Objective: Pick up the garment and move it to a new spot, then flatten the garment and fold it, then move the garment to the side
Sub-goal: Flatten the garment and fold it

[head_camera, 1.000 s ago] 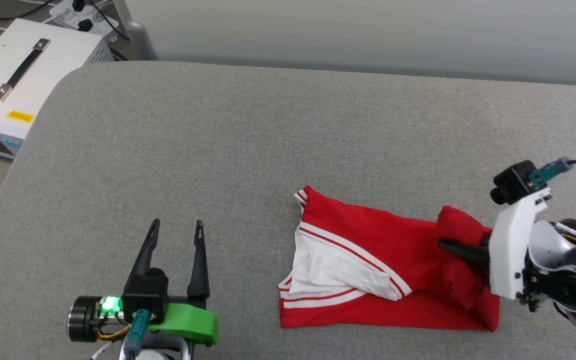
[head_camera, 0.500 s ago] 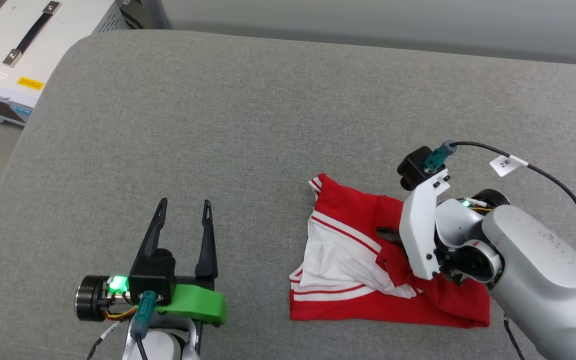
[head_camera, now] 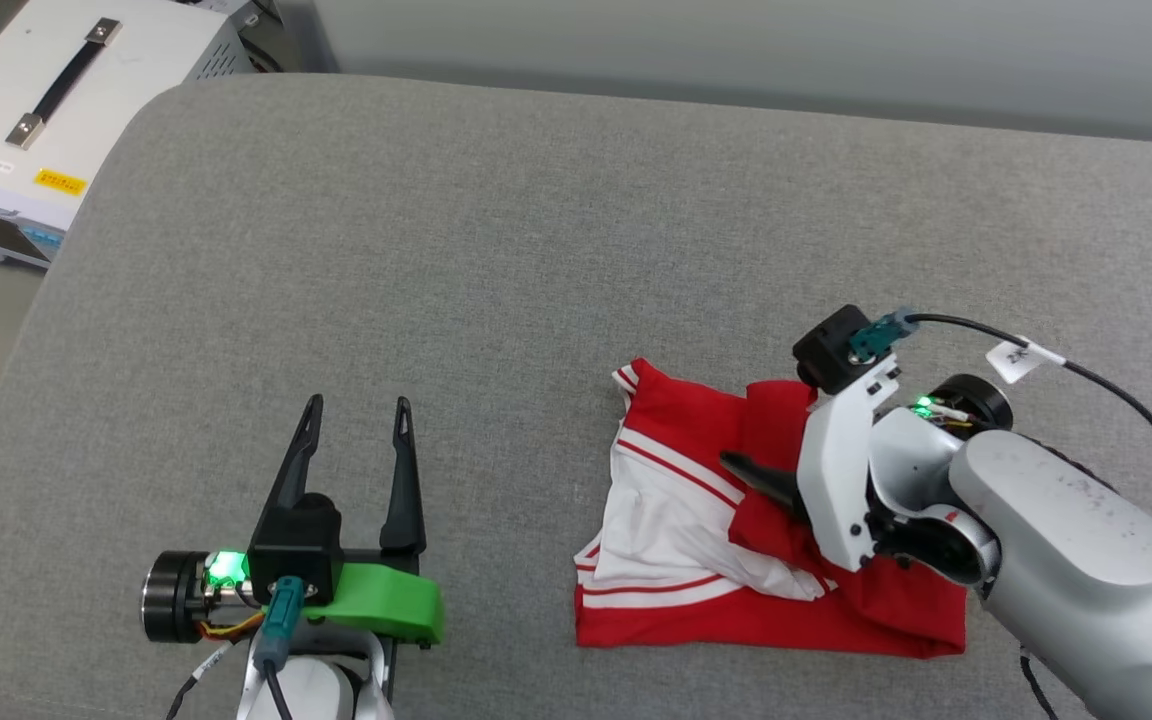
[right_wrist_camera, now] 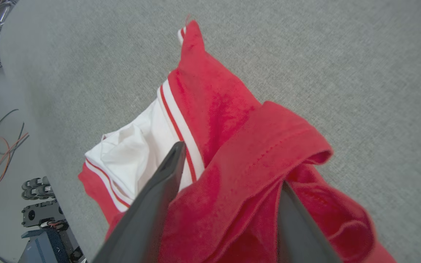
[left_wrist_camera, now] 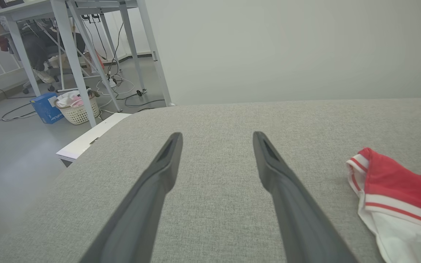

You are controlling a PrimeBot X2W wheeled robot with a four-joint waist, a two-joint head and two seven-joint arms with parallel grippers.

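The garment (head_camera: 681, 430), a red jersey with white sleeves and red-and-white stripe trim, lies bunched on the grey padded surface (head_camera: 436, 250) at the lower right. My right gripper (head_camera: 761, 480) lies on top of it, pointing left. In the right wrist view the gripper (right_wrist_camera: 228, 164) has its fingers spread apart, and a fold of the red garment (right_wrist_camera: 214, 106) lies loose between them and over the right finger. My left gripper (head_camera: 357, 405) rests open at the lower left with nothing in it, well left of the jersey. Its fingers (left_wrist_camera: 216, 135) point across bare fabric, with the garment (left_wrist_camera: 389, 182) off to the right.
A white case with a black handle (head_camera: 46, 110) stands off the surface's far left corner. Beyond that edge are table legs, a white basket (left_wrist_camera: 79, 109) and a blue box (left_wrist_camera: 46, 111) on the floor. Cables and equipment lie on the floor (right_wrist_camera: 6, 146).
The right arm carried the garment's red right end leftward over the rest, and its fingers, shut on the cloth before, now stand apart. The head camera has shifted; the left arm has stayed put.
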